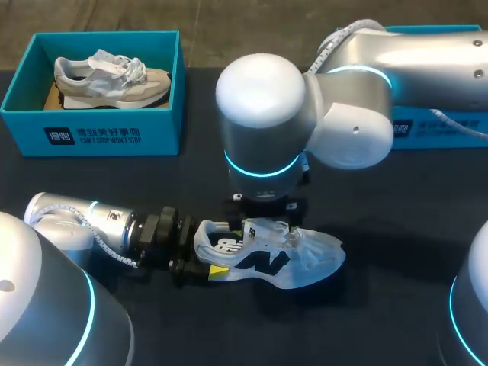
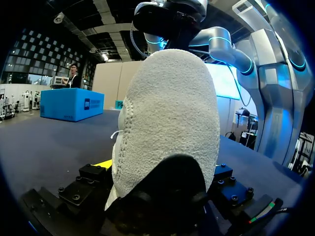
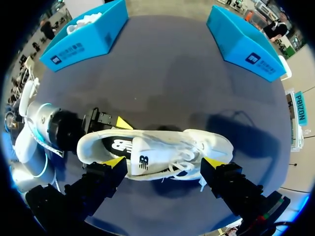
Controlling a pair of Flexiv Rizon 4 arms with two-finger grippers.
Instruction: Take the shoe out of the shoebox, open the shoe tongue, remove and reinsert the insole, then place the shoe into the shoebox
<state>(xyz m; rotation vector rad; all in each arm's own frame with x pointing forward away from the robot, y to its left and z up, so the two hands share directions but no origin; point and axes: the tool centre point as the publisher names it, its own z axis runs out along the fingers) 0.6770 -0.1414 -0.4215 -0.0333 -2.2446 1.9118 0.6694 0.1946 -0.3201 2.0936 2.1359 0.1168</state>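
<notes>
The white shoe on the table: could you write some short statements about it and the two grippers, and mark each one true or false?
1. The white shoe lies on the table, outside the shoebox. True.
2. The left gripper holds its toe. False: its fingers clamp the heel.
3. The right gripper is shut on the tongue. False: it hangs open above the shoe.
4. A beige shoe lies in the shoebox. True.

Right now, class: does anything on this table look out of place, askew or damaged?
Nothing stands out. The white shoe stands upright on the table, heel held in the left jaws; the other shoe lies inside its shoebox.
</notes>
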